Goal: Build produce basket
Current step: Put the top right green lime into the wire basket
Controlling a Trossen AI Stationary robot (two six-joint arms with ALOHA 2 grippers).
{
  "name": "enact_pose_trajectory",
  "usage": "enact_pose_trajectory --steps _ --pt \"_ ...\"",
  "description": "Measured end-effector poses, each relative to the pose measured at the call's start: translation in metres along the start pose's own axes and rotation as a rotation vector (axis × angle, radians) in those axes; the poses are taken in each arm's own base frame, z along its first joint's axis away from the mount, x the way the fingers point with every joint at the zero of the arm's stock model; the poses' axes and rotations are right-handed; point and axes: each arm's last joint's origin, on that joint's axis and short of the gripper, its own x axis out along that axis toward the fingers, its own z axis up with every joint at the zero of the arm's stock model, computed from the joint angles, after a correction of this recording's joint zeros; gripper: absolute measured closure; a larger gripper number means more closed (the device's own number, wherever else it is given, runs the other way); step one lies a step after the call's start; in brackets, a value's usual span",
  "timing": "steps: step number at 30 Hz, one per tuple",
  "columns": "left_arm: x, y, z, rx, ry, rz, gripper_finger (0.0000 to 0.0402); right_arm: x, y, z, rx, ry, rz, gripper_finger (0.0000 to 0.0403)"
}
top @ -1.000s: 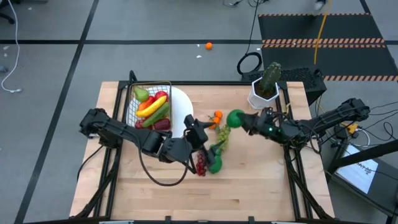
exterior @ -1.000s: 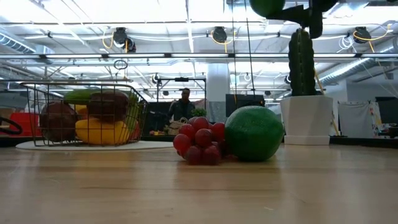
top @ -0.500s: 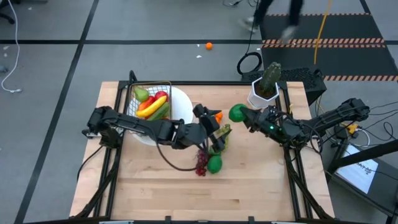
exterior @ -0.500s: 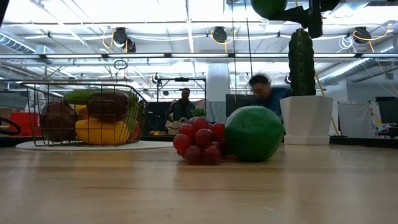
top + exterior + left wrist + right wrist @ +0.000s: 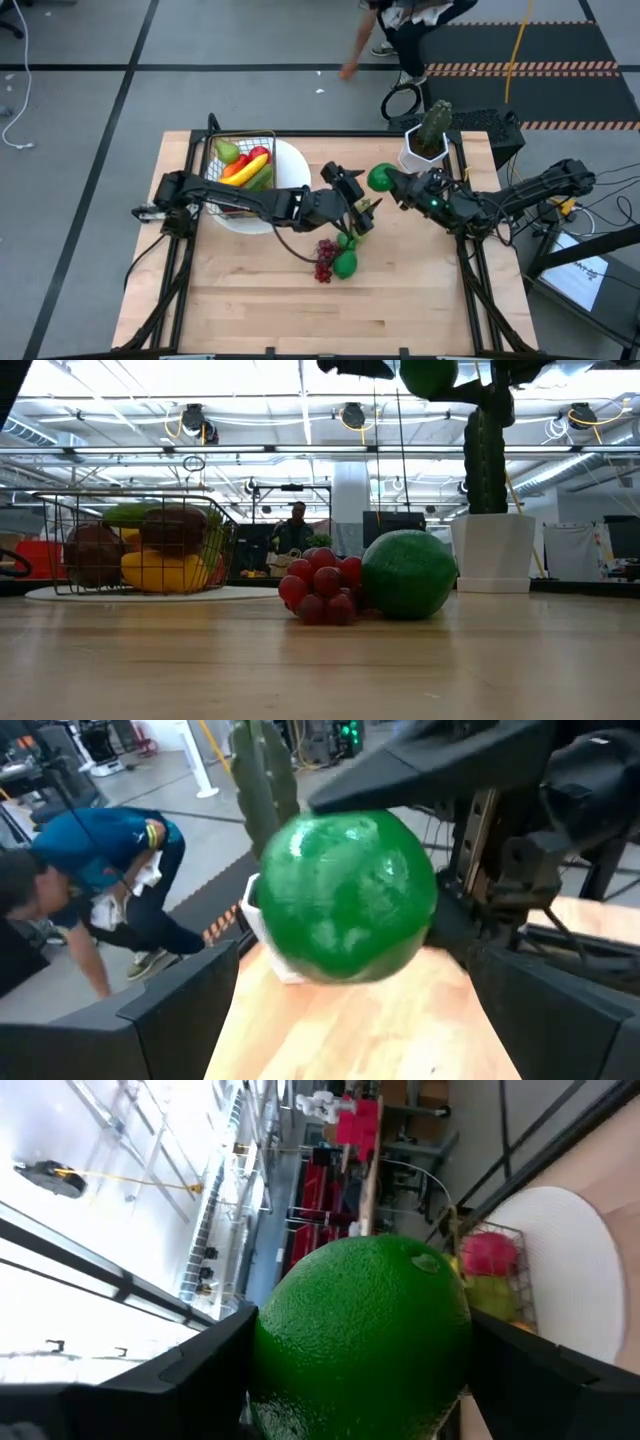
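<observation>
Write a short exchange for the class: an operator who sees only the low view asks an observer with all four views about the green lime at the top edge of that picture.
Operator: Which arm has the lime up there?
Observer: The right gripper is shut on the raised lime, holding it above the table near the cactus pot.
Operator: Where is the other gripper?
Observer: The left gripper is open and faces that lime closely, a finger on each side, not closed on it.
Operator: What lies at the basket's far end?
Observer: A green pear lies in the far corner of the basket.
</observation>
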Motion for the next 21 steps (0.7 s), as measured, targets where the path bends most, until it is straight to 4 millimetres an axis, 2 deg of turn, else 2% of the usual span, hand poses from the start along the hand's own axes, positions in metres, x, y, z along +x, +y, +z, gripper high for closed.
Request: enact_pose_trajectory --steps 9,13,21 --pt "0.017 0.008 -0.003 -0.038 -0.022 0.022 0.0011 0.001 -0.001 -0.002 0.019 0.023 0.001 0.0096" --pt "0.023 0.012 -0.004 -0.05 -0.014 -0.034 0.0011 0.001 -0.001 -0.002 0.035 0.03 0.001 0.0096" --pt "0.025 0.013 -0.003 -0.035 -0.022 -0.073 0.0012 0.001 -0.001 -0.003 0.037 0.057 0.005 0.0096"
